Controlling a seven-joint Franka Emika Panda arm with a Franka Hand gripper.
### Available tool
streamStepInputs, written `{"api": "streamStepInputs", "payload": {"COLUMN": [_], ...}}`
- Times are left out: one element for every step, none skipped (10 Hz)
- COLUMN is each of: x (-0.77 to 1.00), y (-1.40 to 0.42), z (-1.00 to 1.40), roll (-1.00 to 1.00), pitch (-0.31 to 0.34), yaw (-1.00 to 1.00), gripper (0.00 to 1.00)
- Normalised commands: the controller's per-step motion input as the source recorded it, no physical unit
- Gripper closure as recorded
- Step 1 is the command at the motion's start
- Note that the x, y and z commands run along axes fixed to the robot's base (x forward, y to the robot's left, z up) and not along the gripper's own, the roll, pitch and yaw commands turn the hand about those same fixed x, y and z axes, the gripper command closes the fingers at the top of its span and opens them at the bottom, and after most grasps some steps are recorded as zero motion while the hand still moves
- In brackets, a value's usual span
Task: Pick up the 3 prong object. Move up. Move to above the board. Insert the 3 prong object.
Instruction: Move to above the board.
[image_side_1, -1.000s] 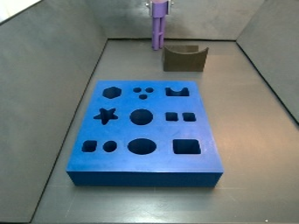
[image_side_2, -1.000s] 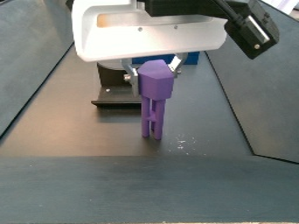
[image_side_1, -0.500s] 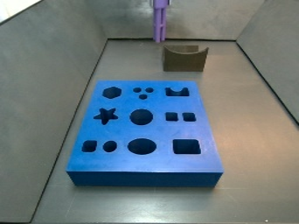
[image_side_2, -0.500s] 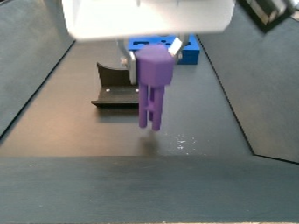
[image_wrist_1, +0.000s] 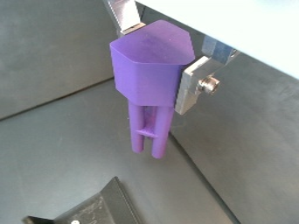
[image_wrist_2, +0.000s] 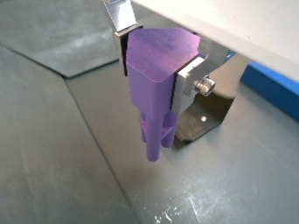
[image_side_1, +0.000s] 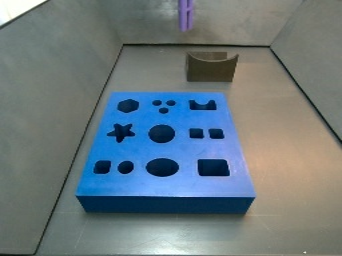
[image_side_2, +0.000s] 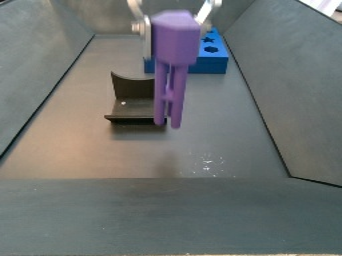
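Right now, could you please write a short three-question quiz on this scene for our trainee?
1. True or false: the gripper is shut on the purple peg.
2. In a side view, the peg is: A) lying on the floor, B) hanging clear of the floor, C) seated in the board.
3. Fill in: in a side view, the dark fixture stands beyond the board's ____ end.

Key:
1. True; a silver finger presses the peg's head.
2. B.
3. Far.
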Motion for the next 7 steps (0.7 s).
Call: {"api": "streamStepInputs", "payload": {"x": [0.06,0.05,0.05,0.05,0.04,0.04,0.04], "y": [0.00,0.00,0.00,0.01,0.01,0.01,0.01], "z": [1.00,1.00,1.00,1.00,1.00,1.00,1.00], "roll": [-0.01,0.00,0.01,0.01,0.02,0.03,0.03], "pitch": [0.090,0.098,0.101,0.099,0.098,0.102,0.104], "yaw": [-0.08,-0.06,-0.04,-0.03,-0.01,0.00,0.01], "gripper": [1.00,1.00,1.00,1.00,1.00,1.00,1.00]}}
